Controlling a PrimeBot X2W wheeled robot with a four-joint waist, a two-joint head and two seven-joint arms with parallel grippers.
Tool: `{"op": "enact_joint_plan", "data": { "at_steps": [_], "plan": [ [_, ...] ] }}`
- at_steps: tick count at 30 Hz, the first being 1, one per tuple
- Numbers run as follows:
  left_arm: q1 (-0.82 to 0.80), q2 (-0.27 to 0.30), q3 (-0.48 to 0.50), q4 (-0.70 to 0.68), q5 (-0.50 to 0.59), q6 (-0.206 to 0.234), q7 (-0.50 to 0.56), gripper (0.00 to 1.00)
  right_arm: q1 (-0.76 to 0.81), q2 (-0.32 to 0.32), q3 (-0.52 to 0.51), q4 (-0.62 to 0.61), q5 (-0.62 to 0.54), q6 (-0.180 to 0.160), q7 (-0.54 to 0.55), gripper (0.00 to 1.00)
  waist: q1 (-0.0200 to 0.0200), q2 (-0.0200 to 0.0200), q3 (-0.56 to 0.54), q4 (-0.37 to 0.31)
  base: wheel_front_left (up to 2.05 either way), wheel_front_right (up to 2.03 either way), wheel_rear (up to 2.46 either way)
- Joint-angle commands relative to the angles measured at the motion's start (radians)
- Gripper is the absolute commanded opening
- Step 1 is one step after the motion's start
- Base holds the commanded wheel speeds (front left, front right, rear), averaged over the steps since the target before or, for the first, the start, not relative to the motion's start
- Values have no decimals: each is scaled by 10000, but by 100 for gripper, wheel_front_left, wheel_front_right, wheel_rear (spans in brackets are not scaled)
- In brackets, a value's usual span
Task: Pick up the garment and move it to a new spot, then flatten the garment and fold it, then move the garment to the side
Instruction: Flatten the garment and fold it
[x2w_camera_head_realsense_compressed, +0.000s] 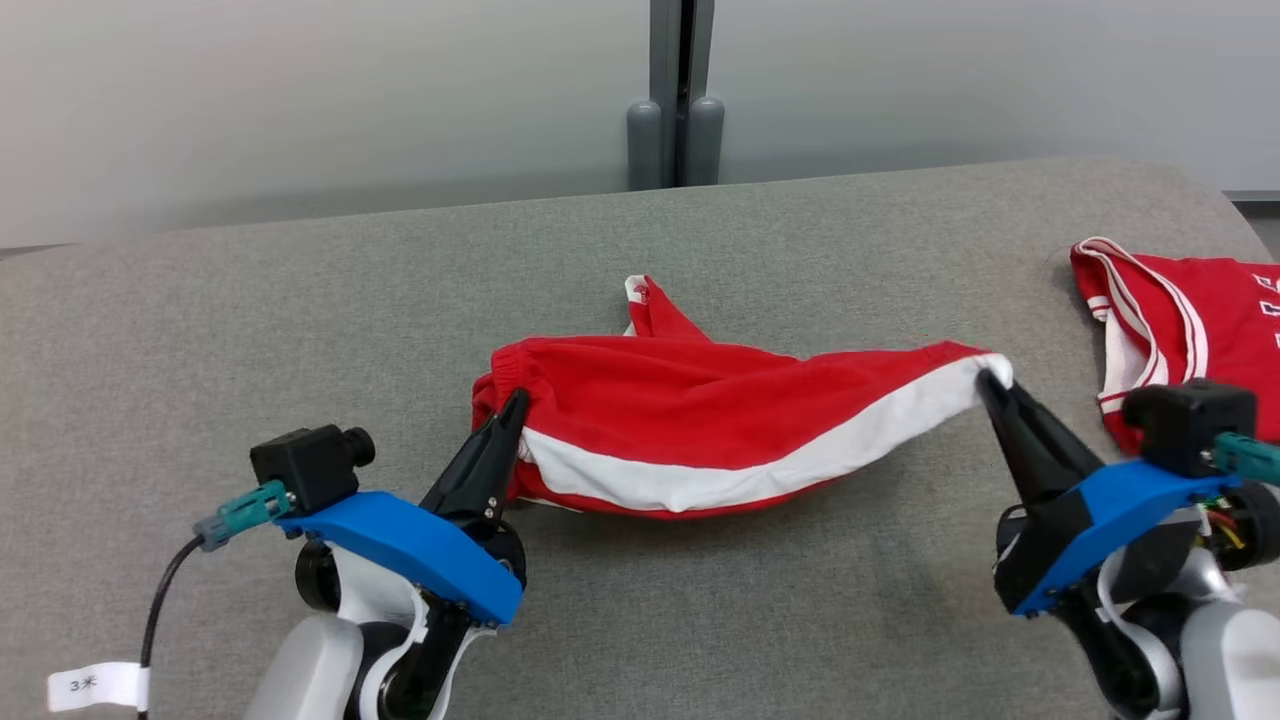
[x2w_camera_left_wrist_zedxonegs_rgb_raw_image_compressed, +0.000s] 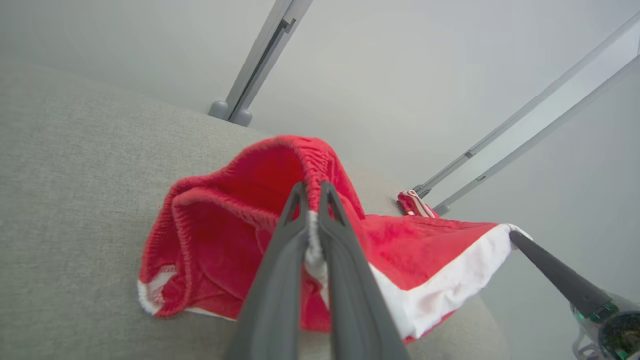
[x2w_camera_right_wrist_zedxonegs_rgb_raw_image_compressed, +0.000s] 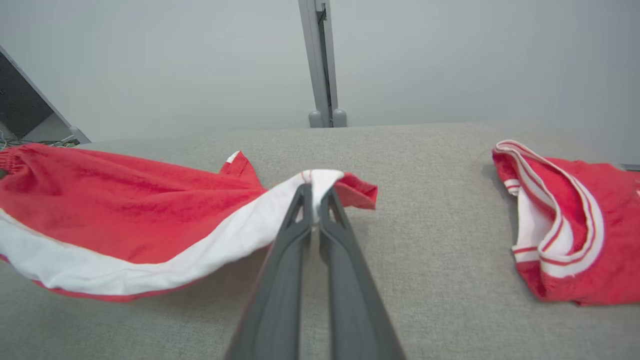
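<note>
We see a wide grey fabric-covered table (x2w_camera_head_realsense_compressed: 300, 300) with red shorts with a white side stripe (x2w_camera_head_realsense_compressed: 700, 410) stretched across its middle, and a red top with white-striped trim (x2w_camera_head_realsense_compressed: 1170, 310) lying at its right edge. Our left tool (x2w_camera_head_realsense_compressed: 513, 400) is clamped on the shorts' elastic waistband, and our right tool (x2w_camera_head_realsense_compressed: 990, 383) pinches the white hem corner.

Right of the red shorts (x2w_camera_head_realsense_compressed: 700, 420), a second red-and-white garment (x2w_camera_head_realsense_compressed: 1170, 310) runs off the frame's edge, its white lettering (x2w_camera_head_realsense_compressed: 1268, 312) cut short; behind the shorts, a grey post (x2w_camera_head_realsense_compressed: 678, 90) is cropped at top.
</note>
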Motion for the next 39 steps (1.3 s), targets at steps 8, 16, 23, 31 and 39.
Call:
{"op": "enact_joint_plan", "data": {
  "at_steps": [8,16,23,31,39],
  "plan": [
    [-164,111,628,-2831,-2023,1124,2274,0,-782,-253,-187,-2708,84,1,1472,0,0,0,692,-306,0,0,0],
    [-3541,571,1401,-1839,-2293,2264,3628,0,-4857,-960,569,182,452,1,1018,0,0,0,2101,-593,0,0,0],
    [-6642,1072,2000,-113,-1515,2302,2884,0,-8561,-956,996,3759,193,1,-1148,0,0,0,2788,-832,0,0,0],
    [-9060,675,2205,1646,-975,1521,928,0,-11184,-950,553,6070,-452,-4,-4517,0,0,0,2811,-599,0,0,0],
    [-8390,346,1945,2921,-931,429,-146,0,-10455,-1001,1468,7667,-382,-1,-5006,0,0,0,2829,-558,0,0,0]
  ]
}}
